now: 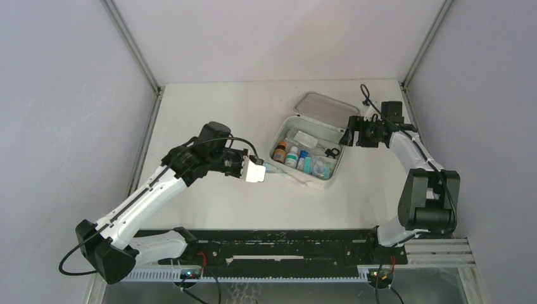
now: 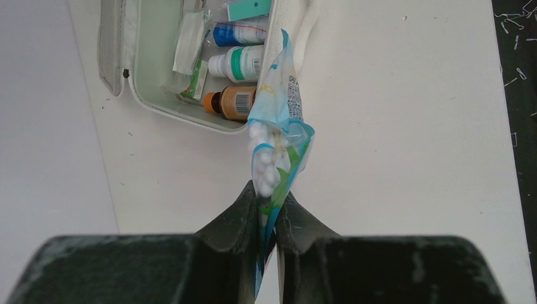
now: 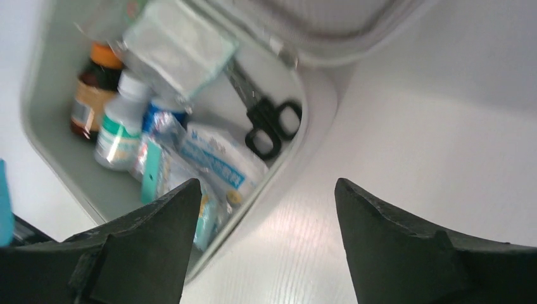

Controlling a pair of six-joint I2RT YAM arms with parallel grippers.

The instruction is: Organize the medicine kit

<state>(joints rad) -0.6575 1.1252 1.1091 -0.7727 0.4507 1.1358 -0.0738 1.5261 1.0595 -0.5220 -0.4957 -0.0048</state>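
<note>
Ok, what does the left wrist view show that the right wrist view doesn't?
Left wrist only: the left gripper pinching a blue packet of white pellets that reaches the edge of the medicine kit. Right wrist only: black scissors in the kit, and the right gripper open and empty. Both: the open kit holding an orange-capped brown bottle and a green-banded white bottle.
</note>
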